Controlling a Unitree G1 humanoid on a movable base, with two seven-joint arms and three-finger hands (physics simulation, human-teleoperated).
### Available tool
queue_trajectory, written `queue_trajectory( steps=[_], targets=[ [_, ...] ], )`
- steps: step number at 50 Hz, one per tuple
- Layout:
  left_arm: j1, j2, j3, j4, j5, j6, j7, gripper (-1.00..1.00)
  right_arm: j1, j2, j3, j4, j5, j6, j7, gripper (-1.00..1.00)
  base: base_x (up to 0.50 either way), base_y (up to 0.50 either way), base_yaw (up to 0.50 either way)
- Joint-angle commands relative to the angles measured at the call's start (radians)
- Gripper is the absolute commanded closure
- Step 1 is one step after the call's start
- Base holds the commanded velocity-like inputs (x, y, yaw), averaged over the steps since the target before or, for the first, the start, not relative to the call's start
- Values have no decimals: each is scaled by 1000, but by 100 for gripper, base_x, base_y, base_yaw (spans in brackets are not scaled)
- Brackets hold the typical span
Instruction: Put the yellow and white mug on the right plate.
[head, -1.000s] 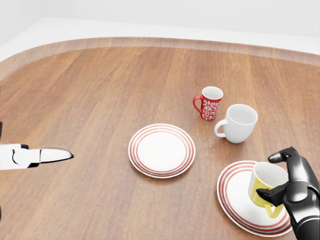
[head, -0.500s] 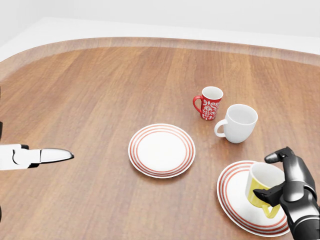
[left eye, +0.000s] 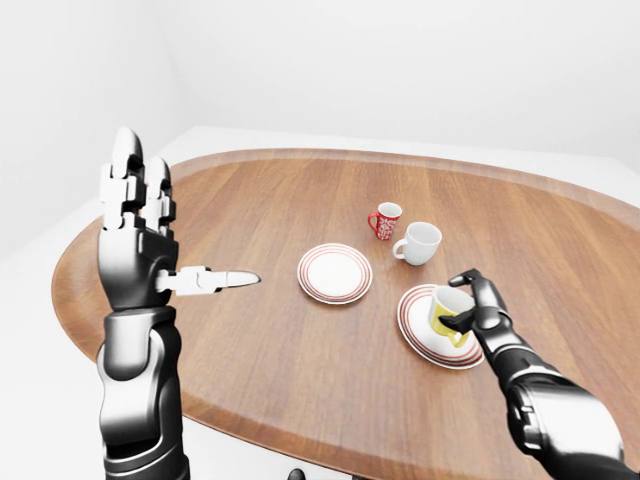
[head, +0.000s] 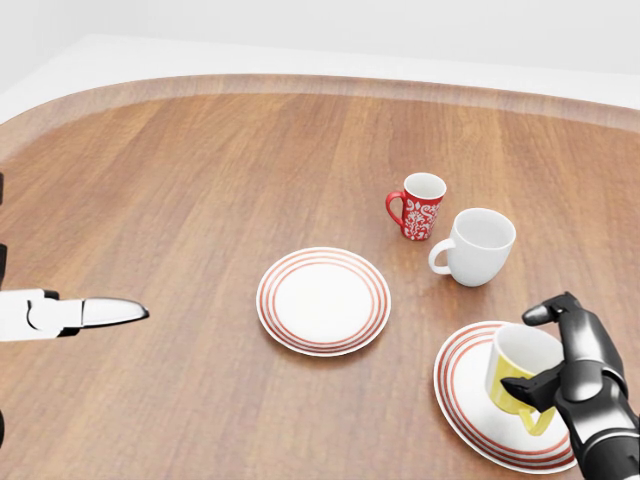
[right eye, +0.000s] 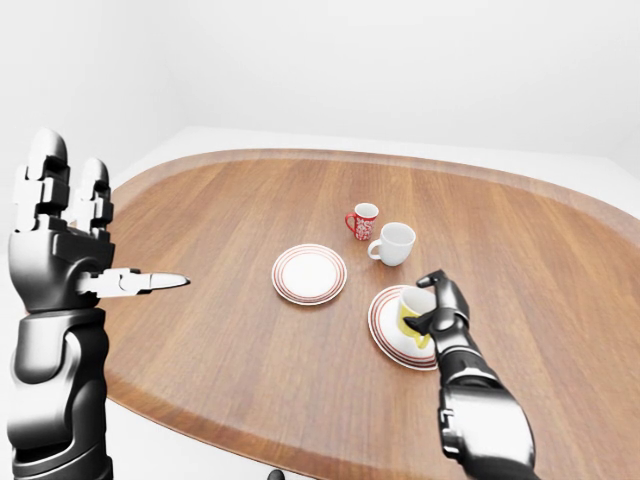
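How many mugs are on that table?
3: a red patterned mug and plain white mug side by side, and a yellow and white mug on the right striped plate.

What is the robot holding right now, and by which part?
The right hand grips the yellow and white mug around its handle side, over the right plate. The left hand holds nothing.
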Motion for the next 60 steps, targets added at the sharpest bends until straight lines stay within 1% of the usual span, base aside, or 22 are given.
queue_trajectory(
  steps=[1,11,12,13,41,45,47,49,50,54,55,60],
  targets=[
    [0,-1,-1,-2,1,0,0,-100,-5,1,-3,-1,-25,0,-16,100,0,0,0],
    [2,-3,-4,2,3,0,0,-100,-4,0,-2,-2,-26,0,-16,100,0,0,0],
    [2,-3,-5,3,4,0,0,-100,-5,1,-5,-2,-22,0,-12,20,0,0,0],
    [2,-3,-5,3,3,0,0,-100,-8,1,-8,-2,-17,0,-3,-100,0,0,0],
    [1,-3,-2,-10,-4,0,2,-100,-5,0,-8,-4,-8,0,10,-100,0,0,0],
    [1,-4,-3,-11,-5,0,2,-100,-11,10,-42,-7,70,0,109,-100,0,0,0],
    [2,-4,-4,-9,-4,0,1,-100,-15,17,-72,-10,143,0,197,-100,0,0,0],
    [2,-4,-5,-10,-4,0,2,-100,-19,20,-81,-13,191,0,246,-100,0,0,0],
    [3,-5,-6,-9,-3,0,1,-100,-19,24,-89,-13,224,0,296,-100,0,0,0],
    [3,-5,-6,-10,-2,0,1,-100,-30,24,-100,-17,308,0,358,-100,0,0,0],
    [3,-5,-6,-10,-3,0,1,-100,-32,24,-109,-18,338,0,393,-100,0,0,0],
    [1,-5,-6,-14,-3,0,2,-100,-36,19,-105,-21,398,0,425,-100,0,0,0]
  ],
)
